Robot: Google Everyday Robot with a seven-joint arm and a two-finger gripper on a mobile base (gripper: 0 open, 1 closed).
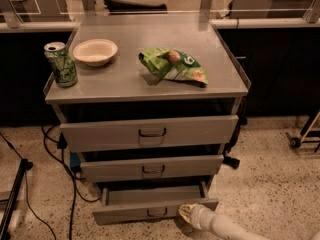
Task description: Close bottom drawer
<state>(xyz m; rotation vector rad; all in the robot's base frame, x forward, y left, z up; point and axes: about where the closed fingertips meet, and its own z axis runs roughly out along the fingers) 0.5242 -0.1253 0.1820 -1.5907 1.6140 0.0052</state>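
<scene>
Gripper point(188, 213), grip state not discernible, apparently touching bottom drawer point(120, 215) front panel right of its handle point(157, 212), placed for pushing it shut

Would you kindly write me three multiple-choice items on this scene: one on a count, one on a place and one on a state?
1. How many drawers has the cabinet? A two; B three; C four.
2. The gripper is: A over the cabinet's top; B at the bottom drawer's front, right of its handle; C behind the cabinet.
3. The bottom drawer is: A pulled out; B shut flush; C taken out.
Answers: 1 B, three fronts are stacked; 2 B, its tip sits low by that front; 3 A, its inside shows from above.
</scene>
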